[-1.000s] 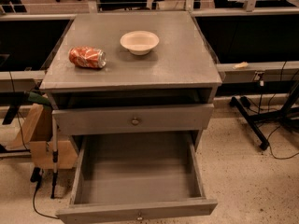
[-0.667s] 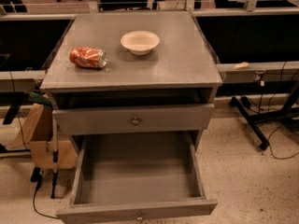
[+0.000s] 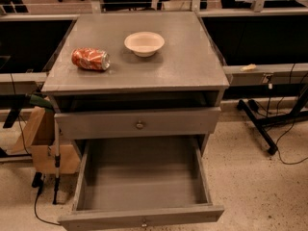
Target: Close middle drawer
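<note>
The middle drawer point(image 3: 142, 177) is pulled far out of the grey cabinet toward me. Its long, deep box is empty. Its low front panel point(image 3: 96, 219) lies at the bottom edge of the view, with a small round knob point(image 3: 143, 223) at its centre. Above it, another low drawer front point(image 3: 96, 125) with a small knob point(image 3: 139, 125) stands slightly out from the cabinet. The gripper is not in view, and no part of the arm shows.
The cabinet top point(image 3: 178, 66) holds a crushed orange can point(image 3: 90, 59) on the left and a white bowl point(image 3: 144, 43) at the back. A cardboard box point(image 3: 41, 138) and a thin pole point(image 3: 56, 162) stand left of the cabinet. Black desk legs point(image 3: 257, 124) and cables lie to the right.
</note>
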Robot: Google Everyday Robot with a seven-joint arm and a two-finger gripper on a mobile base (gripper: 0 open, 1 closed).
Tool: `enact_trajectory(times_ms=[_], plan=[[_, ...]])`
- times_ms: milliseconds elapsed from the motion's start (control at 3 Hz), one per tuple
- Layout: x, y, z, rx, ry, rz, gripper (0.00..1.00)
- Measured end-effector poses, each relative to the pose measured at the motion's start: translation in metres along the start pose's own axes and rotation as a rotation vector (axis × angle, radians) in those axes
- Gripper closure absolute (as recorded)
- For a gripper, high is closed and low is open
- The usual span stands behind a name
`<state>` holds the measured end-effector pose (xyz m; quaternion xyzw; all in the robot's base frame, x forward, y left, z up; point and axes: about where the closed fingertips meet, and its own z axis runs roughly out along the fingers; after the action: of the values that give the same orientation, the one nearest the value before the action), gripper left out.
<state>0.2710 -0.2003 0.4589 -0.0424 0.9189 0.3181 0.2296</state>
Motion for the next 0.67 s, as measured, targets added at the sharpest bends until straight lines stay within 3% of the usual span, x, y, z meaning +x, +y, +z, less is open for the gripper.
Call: enact_trajectory(times_ms=[667], plan=[[0.002,-0.012,0.055,0.01,0.013,0.087,0.63]])
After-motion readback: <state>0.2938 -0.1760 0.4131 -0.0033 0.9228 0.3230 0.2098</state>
